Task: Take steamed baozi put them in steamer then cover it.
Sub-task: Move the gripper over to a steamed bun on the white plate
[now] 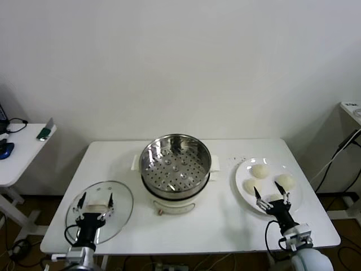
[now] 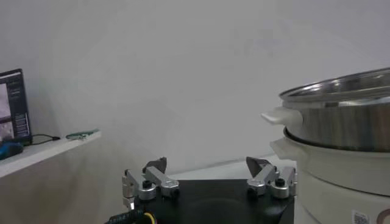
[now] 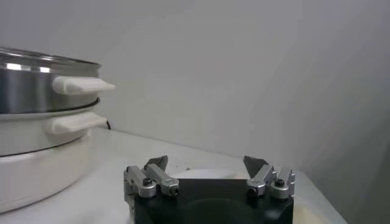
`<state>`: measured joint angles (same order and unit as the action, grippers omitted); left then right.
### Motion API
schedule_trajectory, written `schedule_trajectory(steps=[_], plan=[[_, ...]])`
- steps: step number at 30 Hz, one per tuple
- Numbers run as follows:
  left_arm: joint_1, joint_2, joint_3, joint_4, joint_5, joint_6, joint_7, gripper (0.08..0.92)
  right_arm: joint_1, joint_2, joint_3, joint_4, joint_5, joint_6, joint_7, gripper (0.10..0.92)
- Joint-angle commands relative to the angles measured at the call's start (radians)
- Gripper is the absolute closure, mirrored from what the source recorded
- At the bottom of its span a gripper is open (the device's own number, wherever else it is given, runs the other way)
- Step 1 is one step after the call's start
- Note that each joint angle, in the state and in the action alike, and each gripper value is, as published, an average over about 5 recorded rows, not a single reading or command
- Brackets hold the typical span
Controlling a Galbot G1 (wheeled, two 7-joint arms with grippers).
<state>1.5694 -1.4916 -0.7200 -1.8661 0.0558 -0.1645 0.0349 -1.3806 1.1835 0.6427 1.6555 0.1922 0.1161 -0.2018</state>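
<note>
The steamer (image 1: 175, 161), a shiny steel basket with a perforated floor, sits empty on its white pot base (image 1: 176, 202) at the table's centre. It also shows in the left wrist view (image 2: 341, 122) and the right wrist view (image 3: 36, 85). The cover (image 1: 121, 206), a clear glass lid, lies flat on the table at front left. My left gripper (image 1: 96, 198) (image 2: 207, 164) is open well above it. Three steamed baozi (image 1: 259, 170) (image 1: 285, 180) (image 1: 251, 185) lie on a white plate (image 1: 241, 169) at the right. A fourth is partly hidden under my right gripper (image 1: 272, 194) (image 3: 206, 163), which is open and empty above the plate's near side.
A white side table (image 1: 17, 152) with small items stands at far left. Another white stand (image 1: 352, 113) with cables is at far right. A white wall is behind the table. The table's front edge (image 1: 186, 248) lies just before both grippers.
</note>
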Motion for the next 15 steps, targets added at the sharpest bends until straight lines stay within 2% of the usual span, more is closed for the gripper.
schedule_trajectory(steps=[1, 4, 8, 15], plan=[[0.0, 0.002, 0.001, 0.001, -0.002, -0.003, 0.0, 0.177, 0.012, -0.006, 0.002, 0.0, -0.008, -0.004, -0.007, 0.203], [-0.001, 0.005, 0.001, 0.003, -0.004, -0.003, -0.001, 0.177, 0.057, -0.079, -0.001, -0.004, -0.06, -0.08, -0.051, 0.203], [-0.007, 0.013, 0.0, 0.007, -0.01, -0.001, -0.001, 0.177, 0.159, -0.274, -0.042, -0.06, -0.119, -0.196, -0.235, 0.203], [-0.008, 0.021, -0.001, 0.012, -0.028, -0.01, -0.002, 0.177, 0.429, -0.577, -0.249, -0.226, -0.198, -0.232, -0.553, 0.203]])
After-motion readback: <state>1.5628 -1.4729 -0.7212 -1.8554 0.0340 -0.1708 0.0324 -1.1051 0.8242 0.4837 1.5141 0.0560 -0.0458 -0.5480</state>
